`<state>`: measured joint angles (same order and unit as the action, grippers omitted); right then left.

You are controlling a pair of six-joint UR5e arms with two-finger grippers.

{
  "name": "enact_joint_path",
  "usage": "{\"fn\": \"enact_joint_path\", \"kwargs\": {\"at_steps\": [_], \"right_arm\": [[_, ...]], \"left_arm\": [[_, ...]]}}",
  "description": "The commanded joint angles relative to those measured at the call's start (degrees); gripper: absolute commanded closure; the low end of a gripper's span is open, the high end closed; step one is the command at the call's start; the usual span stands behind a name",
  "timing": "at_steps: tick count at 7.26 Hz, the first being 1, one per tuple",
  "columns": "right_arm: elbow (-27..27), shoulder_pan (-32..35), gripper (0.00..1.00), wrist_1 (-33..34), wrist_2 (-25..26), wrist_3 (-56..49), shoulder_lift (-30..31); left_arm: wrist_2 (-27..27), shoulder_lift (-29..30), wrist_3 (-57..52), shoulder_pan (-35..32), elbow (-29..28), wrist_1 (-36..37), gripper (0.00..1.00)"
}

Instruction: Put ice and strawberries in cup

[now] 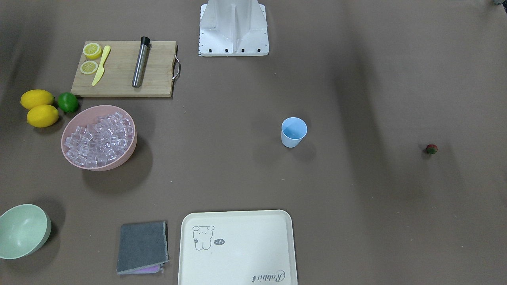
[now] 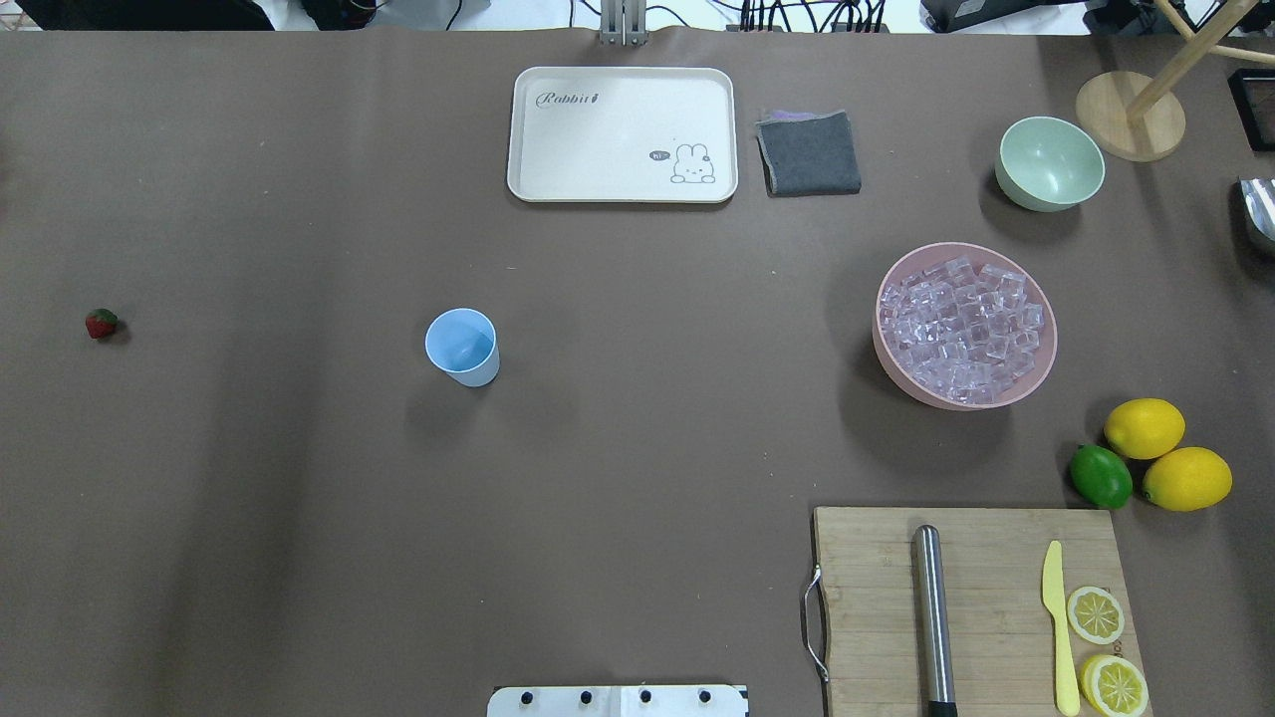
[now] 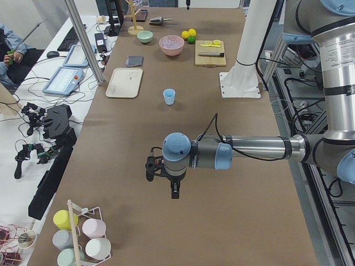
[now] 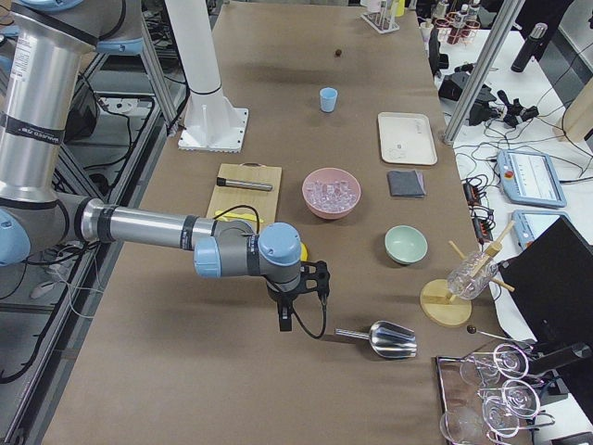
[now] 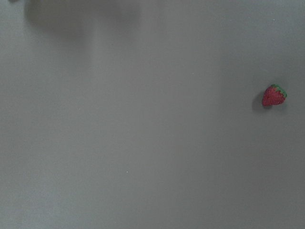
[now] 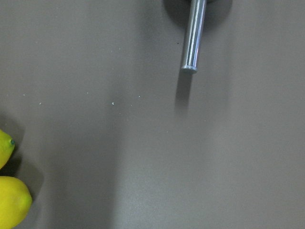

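The brown counter runs out of frame on every side but the top of the overhead view, and neither arm shows there. The left arm appears clearly only in the left side view. It is stretched level over the counter, well out on the cup's left. The left hand points down, clear of the surface. I cannot tell whether it is clenched or released, and its wrist camera shows no fingers. The right arm shows clearly only in the right side view, far out on the cup's right. The grip of the right hand cannot be told either.

The cutting board, to the cup's right and nearer the robot, is cut off by the overhead view's bottom edge. The pink bowl, well to the cup's right, holds the ice in a heap whose single cubes are hard to separate. The metal scoop lies beyond the bowl from the cup, and only its handle enters the right wrist view.

The cup stands upright with wide bare counter all around it. The strawberry lies well to the cup's left, near the overhead view's left edge. Only bare counter lies between them.
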<state>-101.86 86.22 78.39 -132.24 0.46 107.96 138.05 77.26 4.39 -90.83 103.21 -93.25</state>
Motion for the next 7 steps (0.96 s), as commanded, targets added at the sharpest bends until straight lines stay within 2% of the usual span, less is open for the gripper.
{"fn": "enact_joint_path", "kwargs": {"at_steps": [1,2,5,6,7], "right_arm": [[0.08,0.0,0.0,-0.7,-0.03,-0.02,0.06],[-0.01,0.0,0.0,-1.13,-0.03,-0.02,-0.03],[2.01,0.0,0.0,-8.94,-0.21,0.16,0.06],[2.62,0.0,0.0,-15.49,-0.03,0.59,0.14],[3.24,0.0,0.0,-18.25,0.49,0.86,-0.03]], "left_arm": [[-0.07,0.43,0.0,0.04,-0.12,-0.18,0.02],[-0.07,0.43,0.0,0.13,-0.64,-1.22,0.02],[0.55,1.3,0.96,0.04,0.14,-2.72,0.02],[0.46,2.62,0.62,-0.05,-0.2,-3.51,0.02],[0.55,7.41,0.96,-0.05,-2.03,-6.21,0.02]]}}
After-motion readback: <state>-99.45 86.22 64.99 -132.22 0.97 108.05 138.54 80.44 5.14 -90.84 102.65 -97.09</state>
